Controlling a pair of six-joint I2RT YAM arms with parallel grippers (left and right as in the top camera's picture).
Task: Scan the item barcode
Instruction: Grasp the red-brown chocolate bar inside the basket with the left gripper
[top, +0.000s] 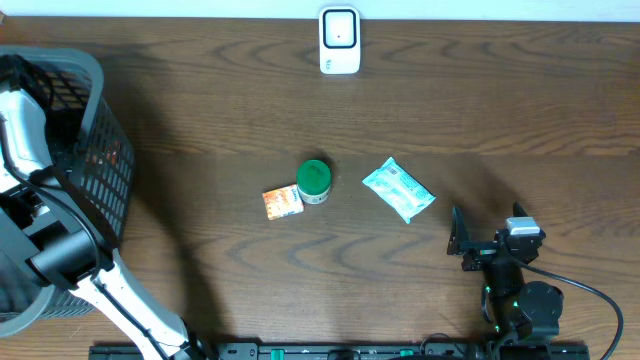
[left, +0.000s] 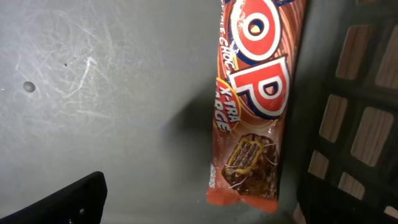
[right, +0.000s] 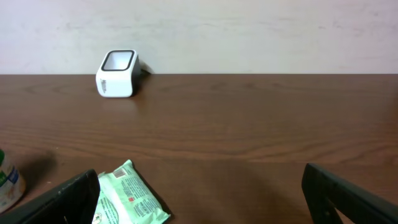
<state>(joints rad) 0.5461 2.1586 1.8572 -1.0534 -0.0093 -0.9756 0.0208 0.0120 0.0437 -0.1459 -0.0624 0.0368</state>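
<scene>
The white barcode scanner (top: 340, 40) stands at the table's far edge, also seen in the right wrist view (right: 116, 74). My left arm (top: 60, 250) reaches down into the dark mesh basket (top: 95, 150), so its gripper is hidden from overhead. In the left wrist view, my left gripper (left: 199, 214) is open above the basket's grey floor. A red-brown chocolate bar wrapper (left: 252, 106) lies just ahead of it, untouched. My right gripper (top: 458, 238) rests open low on the table, nothing between its fingers (right: 68, 199).
An orange packet (top: 283, 202), a green-lidded jar (top: 314, 180) and a pale green packet (top: 398, 189) lie mid-table. The green packet (right: 130, 196) is just ahead-left of my right gripper. The basket's mesh wall (left: 351, 124) stands right of the wrapper.
</scene>
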